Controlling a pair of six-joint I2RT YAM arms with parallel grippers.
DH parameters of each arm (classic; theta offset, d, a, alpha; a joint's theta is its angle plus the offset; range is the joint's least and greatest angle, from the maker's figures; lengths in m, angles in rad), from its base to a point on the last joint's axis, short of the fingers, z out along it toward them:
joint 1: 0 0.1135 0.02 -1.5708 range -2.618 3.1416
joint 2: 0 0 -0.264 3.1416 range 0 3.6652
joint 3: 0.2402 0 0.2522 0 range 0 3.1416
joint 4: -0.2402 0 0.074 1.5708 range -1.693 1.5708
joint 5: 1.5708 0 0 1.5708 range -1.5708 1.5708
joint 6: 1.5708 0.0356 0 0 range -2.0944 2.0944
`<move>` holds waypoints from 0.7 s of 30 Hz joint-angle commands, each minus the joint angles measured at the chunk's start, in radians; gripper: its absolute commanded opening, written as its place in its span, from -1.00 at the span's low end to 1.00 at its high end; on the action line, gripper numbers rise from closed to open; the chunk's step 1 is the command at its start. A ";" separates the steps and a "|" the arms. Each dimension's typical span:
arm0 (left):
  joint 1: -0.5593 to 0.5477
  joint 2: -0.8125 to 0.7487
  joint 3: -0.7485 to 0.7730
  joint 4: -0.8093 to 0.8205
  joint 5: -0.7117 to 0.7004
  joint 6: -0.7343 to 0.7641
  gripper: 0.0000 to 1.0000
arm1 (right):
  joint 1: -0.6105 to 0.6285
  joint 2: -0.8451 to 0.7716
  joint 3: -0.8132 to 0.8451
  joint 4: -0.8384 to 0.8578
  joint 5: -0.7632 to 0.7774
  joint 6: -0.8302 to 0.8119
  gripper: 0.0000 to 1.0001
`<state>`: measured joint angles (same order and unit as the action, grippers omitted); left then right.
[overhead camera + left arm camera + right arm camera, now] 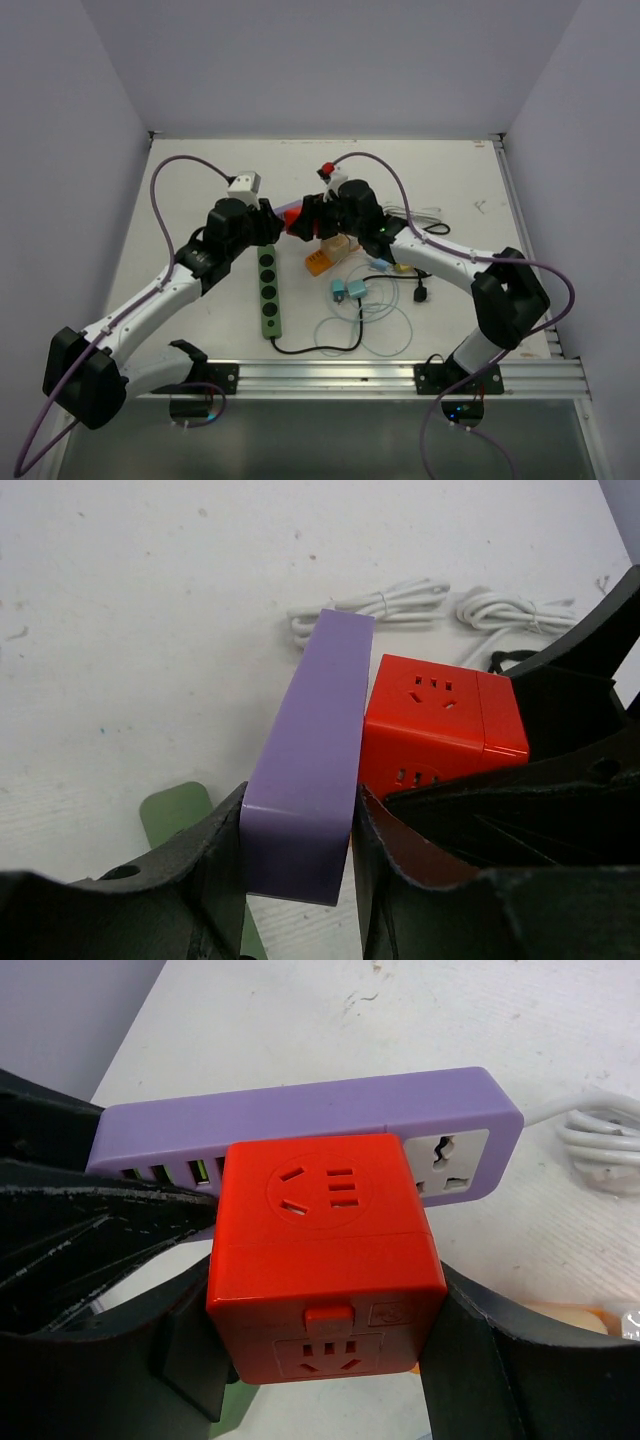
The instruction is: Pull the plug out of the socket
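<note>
Red cube plug [325,1260]: seated flush against the face of the purple socket strip [300,1110], no gap showing at the joint, so not pulled off yet
Where it is: mid-table between the two arms, just past the far end of the green power strip [269,290]; it's held clear of the table
Right gripper [330,1350]: closed down to the cube's width, one finger pressed on each side of the red cube plug
Left gripper [300,855]: clamped across the flat faces of the purple socket strip, nothing else in it
Slip risk: both bodies look like smooth glossy plastic, so if the pins hold harder than the fingers, the cube could just slide out of the right grip
Twist risk: the left fingers sit toward one end of the strip and the cube plugs in further along, so a hard tug could swing the strip in the grip instead of freeing the plug
Skew risk: any pull not straight off the strip's face would likely bind the pins
Pop-off risk: a sudden release could fling either arm toward the white cables [380,605]
</note>
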<state>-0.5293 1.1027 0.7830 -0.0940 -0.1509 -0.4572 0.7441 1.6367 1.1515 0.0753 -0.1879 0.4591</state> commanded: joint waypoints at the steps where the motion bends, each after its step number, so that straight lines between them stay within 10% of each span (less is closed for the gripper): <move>1: 0.058 0.032 0.058 0.049 0.124 -0.130 -1.00 | 0.063 -0.081 -0.111 0.231 0.039 0.053 -1.00; 21: 0.083 -0.086 -0.053 0.180 0.085 0.121 -1.00 | -0.081 -0.074 0.085 -0.046 -0.197 0.130 -1.00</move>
<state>-0.4358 1.0370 0.7372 0.0185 0.0757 -0.4751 0.6888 1.5787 1.1435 0.0834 -0.2817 0.5690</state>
